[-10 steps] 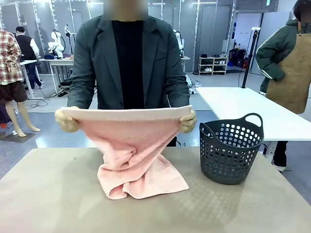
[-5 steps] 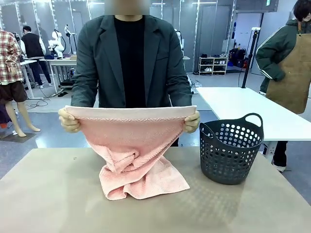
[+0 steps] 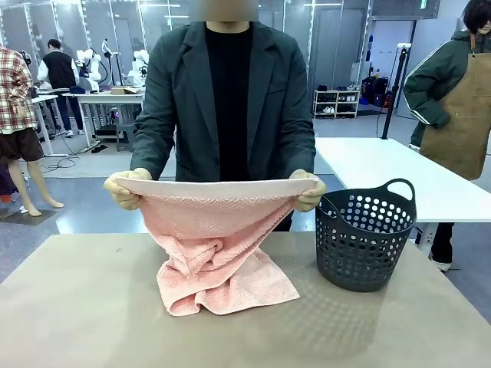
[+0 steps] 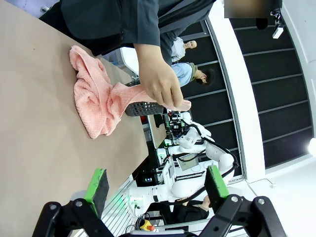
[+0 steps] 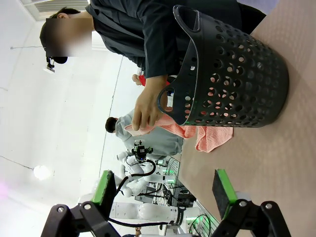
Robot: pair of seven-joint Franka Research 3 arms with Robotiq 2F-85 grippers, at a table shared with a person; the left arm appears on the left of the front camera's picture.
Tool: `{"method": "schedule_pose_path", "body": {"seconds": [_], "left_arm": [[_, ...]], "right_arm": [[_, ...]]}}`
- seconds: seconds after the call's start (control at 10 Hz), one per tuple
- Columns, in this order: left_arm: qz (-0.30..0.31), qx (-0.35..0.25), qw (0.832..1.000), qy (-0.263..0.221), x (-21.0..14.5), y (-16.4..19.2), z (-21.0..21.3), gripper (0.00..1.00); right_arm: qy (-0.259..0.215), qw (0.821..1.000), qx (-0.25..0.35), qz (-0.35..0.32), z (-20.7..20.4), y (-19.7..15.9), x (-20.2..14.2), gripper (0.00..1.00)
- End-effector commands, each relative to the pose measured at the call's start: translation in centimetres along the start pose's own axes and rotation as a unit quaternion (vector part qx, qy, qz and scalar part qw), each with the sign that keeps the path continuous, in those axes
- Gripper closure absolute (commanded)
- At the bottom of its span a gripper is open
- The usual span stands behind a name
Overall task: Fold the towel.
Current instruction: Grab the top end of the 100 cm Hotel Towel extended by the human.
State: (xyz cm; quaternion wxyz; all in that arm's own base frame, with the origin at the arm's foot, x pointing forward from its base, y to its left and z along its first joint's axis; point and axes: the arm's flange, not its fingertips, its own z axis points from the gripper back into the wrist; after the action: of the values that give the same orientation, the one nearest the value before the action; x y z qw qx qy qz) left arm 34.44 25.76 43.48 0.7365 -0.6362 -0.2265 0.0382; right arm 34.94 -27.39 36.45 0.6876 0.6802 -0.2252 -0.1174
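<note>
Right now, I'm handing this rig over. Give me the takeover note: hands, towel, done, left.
Left hand: open, empty, well back from the towel.
Right hand: open, empty, back from the basket.
Towel: its top edge is stretched level between the person's one hand and the person's other hand, above the table. The lower part lies bunched on the table, left of the dark basket and apart from it.
Done: the towel is out and spread along one edge, with no clean fold showing.
Left: the whole fold. The robot hasn't touched the towel.
</note>
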Motion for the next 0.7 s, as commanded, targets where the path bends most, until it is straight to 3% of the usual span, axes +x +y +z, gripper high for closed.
{"method": "schedule_pose_path", "body": {"seconds": [0.0, 0.3, 0.6], "left_arm": [[0.0, 0.0, 1.0, 0.0, 0.0, 0.0, 0.0, 0.0], [-0.128, 0.068, 0.988, 0.048, 0.5, -5.0, -2.6, 0.0], [-0.249, 0.127, 0.953, 0.117, 0.0, -11.7, -6.6, 0.0]], "right_arm": [[0.0, 1.0, 0.0, 0.0, 0.0, 0.0, 0.0, 0.0], [0.053, 0.984, -0.032, 0.167, -2.3, 5.8, -0.7, 0.0], [0.094, 0.948, -0.073, 0.295, -5.6, 13.0, -2.0, 0.0]]}}
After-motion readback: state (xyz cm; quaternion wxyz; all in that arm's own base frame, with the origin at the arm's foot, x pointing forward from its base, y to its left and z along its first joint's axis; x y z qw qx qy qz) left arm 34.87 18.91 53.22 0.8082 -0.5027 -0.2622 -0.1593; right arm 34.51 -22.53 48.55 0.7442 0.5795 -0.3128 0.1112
